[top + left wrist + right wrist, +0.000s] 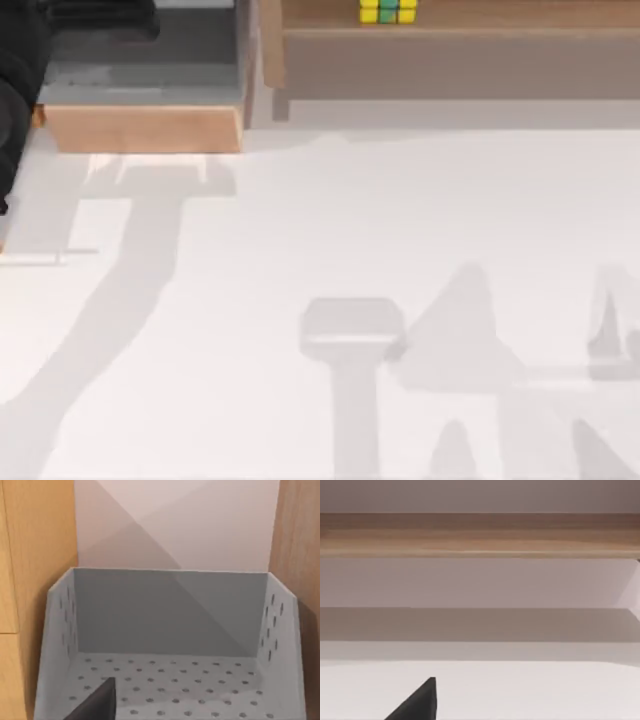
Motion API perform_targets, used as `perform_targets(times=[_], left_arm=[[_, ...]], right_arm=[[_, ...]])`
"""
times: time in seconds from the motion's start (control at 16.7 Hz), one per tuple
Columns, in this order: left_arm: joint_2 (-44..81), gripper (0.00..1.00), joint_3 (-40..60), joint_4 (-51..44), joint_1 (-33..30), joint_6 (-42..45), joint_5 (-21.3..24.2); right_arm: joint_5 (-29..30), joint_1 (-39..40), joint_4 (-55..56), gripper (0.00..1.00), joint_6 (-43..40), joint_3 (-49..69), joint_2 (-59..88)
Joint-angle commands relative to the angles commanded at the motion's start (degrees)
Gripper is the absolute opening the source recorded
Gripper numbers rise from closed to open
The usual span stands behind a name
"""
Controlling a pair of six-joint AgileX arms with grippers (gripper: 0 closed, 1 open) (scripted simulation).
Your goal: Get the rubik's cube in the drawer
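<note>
While the drawer (145,128) stands pulled open at the counter's (330,250) far left, grey floor bare, the cube (388,11) sits on the shelf (460,45) right of it, well apart. Left arm (20,90) hangs over the drawer; I cannot tell either claw's opening, and nothing shows held. To do this well, I judge the right arm should reach up, close squarely on opposite cube faces, then lift clear of the shelf before crossing left.
</note>
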Motion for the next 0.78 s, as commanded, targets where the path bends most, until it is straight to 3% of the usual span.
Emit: perform_targets(times=[0.42, 0.78], left_arm=[[45.3, 1.0, 26.3, 14.4, -14.3, 0.3, -13.1], [66.5, 1.0, 40.7, 22.2, -20.7, 0.2, -19.3]], right_arm=[[0.0, 0.0, 0.0, 1.0, 0.0, 0.0, 0.0], [0.0, 0.0, 0.0, 1.0, 0.0, 0.0, 0.0]])
